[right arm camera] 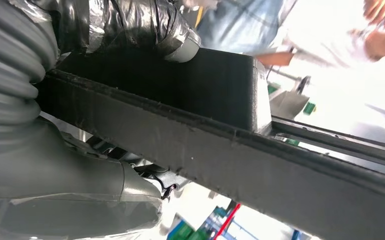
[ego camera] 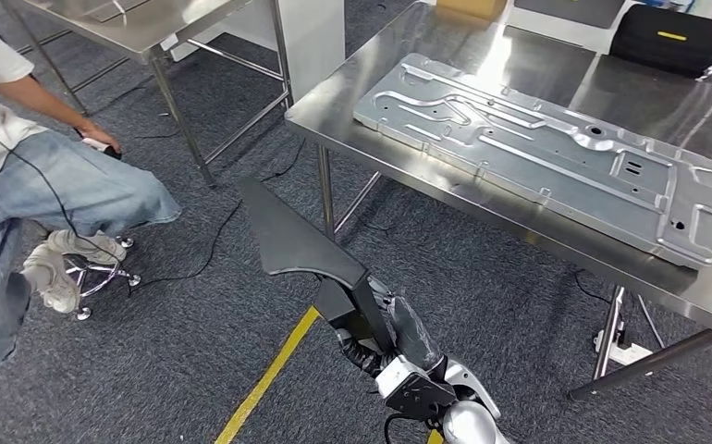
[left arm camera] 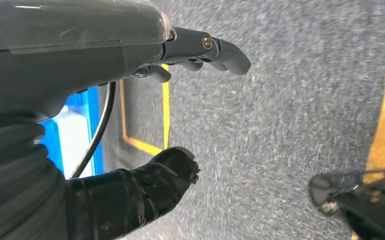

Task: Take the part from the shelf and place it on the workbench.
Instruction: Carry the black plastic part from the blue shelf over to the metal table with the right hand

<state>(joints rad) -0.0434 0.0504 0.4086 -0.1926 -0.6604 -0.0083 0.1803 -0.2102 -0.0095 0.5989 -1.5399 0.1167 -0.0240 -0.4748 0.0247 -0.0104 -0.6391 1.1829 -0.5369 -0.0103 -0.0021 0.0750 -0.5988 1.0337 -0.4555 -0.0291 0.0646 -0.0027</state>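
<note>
From the head view, my right hand (ego camera: pixel 385 338) grips the black part (ego camera: pixel 292 236) low in front of me, raised over the carpet (ego camera: pixel 195 342) and well short of the workbench (ego camera: pixel 482 199). To set it down well I'd lift it above the table edge and aim for bare steel beside the metal panel (ego camera: pixel 556 153) — not on it.

Left wrist view: the left hand (left arm camera: pixel 180 105) hangs over the floor, fingers apart, holding nothing.

Right wrist view: thumb and fingers wrap the part (right arm camera: pixel 220 145) firmly — a person (right arm camera: pixel 330 45) sits beyond.
</note>
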